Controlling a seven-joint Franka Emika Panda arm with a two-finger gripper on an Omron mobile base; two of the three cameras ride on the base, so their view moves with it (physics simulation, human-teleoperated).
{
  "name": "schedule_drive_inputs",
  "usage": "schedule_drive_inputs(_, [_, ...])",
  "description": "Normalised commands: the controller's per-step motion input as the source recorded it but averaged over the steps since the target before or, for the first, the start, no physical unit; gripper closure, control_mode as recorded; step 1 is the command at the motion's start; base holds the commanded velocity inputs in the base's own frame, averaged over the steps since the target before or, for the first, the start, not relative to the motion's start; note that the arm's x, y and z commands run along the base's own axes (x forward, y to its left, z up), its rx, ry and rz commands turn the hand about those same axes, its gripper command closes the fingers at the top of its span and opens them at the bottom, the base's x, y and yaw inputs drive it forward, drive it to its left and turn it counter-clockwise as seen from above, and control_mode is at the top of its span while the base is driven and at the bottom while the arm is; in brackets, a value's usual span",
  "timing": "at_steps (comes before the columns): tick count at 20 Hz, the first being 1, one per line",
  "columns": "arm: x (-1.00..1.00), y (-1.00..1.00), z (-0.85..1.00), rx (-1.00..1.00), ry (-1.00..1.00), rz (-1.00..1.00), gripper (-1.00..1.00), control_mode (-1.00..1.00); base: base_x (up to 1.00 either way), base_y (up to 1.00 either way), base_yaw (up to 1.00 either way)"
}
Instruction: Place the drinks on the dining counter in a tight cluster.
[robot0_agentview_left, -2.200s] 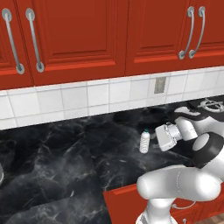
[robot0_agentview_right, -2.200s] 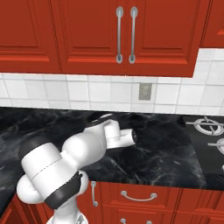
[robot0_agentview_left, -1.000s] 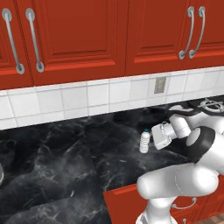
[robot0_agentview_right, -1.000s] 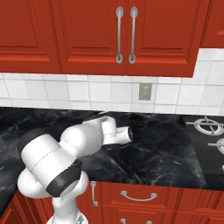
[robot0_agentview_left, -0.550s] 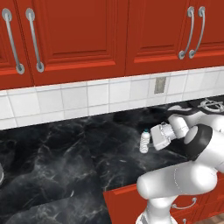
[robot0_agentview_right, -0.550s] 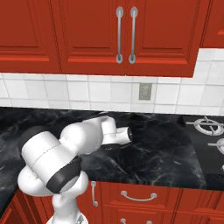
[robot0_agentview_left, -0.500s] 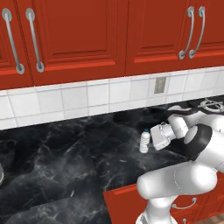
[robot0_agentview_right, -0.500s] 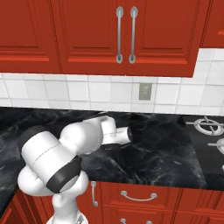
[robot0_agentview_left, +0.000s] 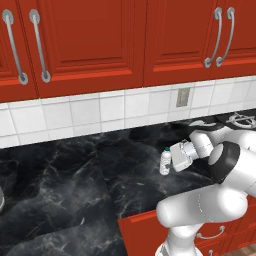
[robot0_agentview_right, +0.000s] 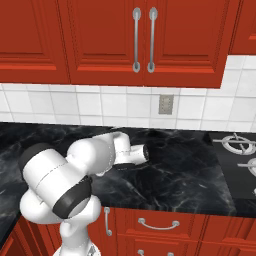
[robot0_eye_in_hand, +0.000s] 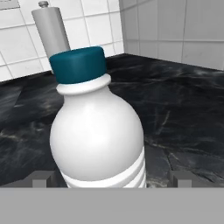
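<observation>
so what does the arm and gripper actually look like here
The arm is glossy white with rounded, bulbous links and dark grey-black bands at the joints. The wrist narrows to a boxy pale grey hand carrying the gripper, whose two small finger tips are blocky and grey. No cables show.

Smooth glossy plastic bottle (robot0_eye_in_hand: 98, 140), matt teal cap (robot0_eye_in_hand: 78, 64), polished black marbled counter (robot0_agentview_left: 75, 185)

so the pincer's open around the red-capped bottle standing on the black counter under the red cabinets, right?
Wrong on the cap: it is teal, not red. The hand view shows the bottle close up with a teal cap, upright on the black counter, between the tips of the open pincer. The left base view shows it under the red cabinets.
</observation>
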Motion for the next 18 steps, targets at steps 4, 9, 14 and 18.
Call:
schedule_drive_inputs(4, [0.00,0.00,0.00,0.00,0.00,0.00,-1.00,-1.00,0.00,0.00,0.00])
schedule_drive_inputs(9, [0.00,0.00,0.00,0.00,0.00,0.00,1.00,-1.00,0.00,0.00,0.00])
schedule_drive_inputs(14, [0.00,0.00,0.00,0.00,0.00,0.00,1.00,-1.00,0.00,0.00,0.00])
schedule_drive_inputs(18, [-0.02,0.00,0.00,0.00,0.00,0.00,1.00,-1.00,0.00,0.00,0.00])
